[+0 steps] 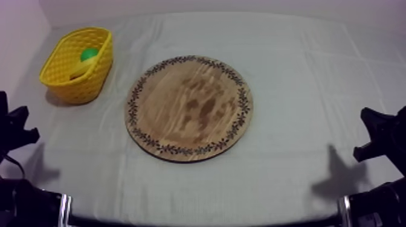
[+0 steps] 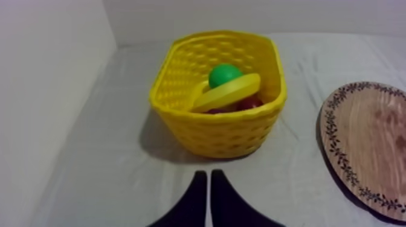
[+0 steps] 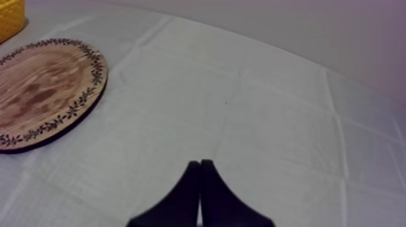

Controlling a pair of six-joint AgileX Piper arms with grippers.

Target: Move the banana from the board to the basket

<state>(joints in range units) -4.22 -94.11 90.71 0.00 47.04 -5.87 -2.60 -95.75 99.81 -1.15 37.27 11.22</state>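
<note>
Cloth, grey-white, is spread over the whole worktop [image 1: 302, 72], so that's the backdrop. At the far left of the top view, the left arm [image 1: 15, 130] is seen low at the edge, well apart from everything. The left jaws are clenched on nothing. The two black fingers [image 2: 192, 202] are pressed together into a narrow wedge and pointed at the yellow basket [image 2: 223, 130], which is sat a little way off in front of them. The basket is placed upright at the back left of the worktop, close to the wall [image 2: 48, 90].

The banana [image 2: 232, 92] is found inside it, laid across the other fruit with one end tipped up toward the board side. A round green fruit [image 2: 225, 75] is tucked just behind the banana and touching it. A small red fruit [image 2: 248, 104] is half hidden underneath, so not much can be said about it.

Moving right, the round wooden board [image 1: 189, 108] is laid flat about mid-worktop, near the basket but not touching it, with its patterned rim and wood grain plainly shown. Further right a wide stretch of creased cloth is seen. At the far right edge the right arm [image 1: 380, 136] is held low, well apart from the board. The right jaws are clenched too, with nothing gripped, fingers closed into the same thin wedge over the cloth. The board is seen off to one side of them, and a corner of the basket is caught beyond it.
</note>
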